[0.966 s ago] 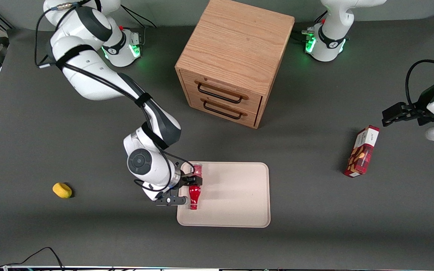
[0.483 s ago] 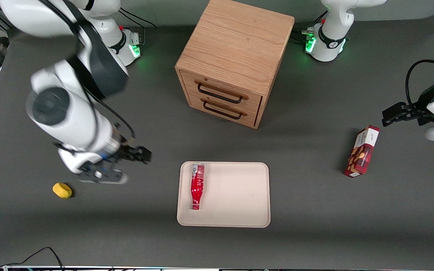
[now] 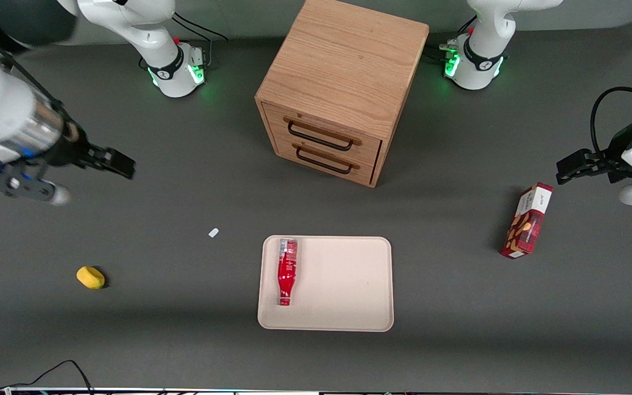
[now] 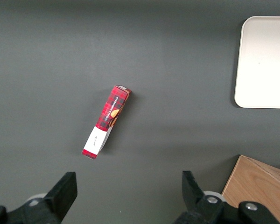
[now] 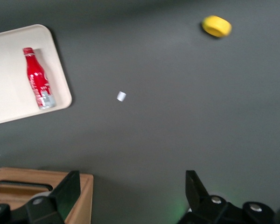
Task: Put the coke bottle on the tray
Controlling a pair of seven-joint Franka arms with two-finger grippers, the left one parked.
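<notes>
1 coke bottle [image 3: 287,271] lying on 1 tray [image 3: 343,285] | pincer [image 3: 83,175] wide, empty, well apart, toward working arm's end

Dark grey table [image 3: 458,340] carries: wooden two-drawer cabinet [image 3: 343,88], beige tray [image 3: 343,285] in front of it and nearer the camera, red snack box [image 3: 527,221] toward the parked arm's end, yellow sponge-like lump [image 3: 90,277] toward the working arm's end, small white scrap [image 3: 213,232] between lump and tray. Both arm bases bolted on. Gripper [image 3: 63,175] open, raised above the working arm's end, holding nothing.
</notes>
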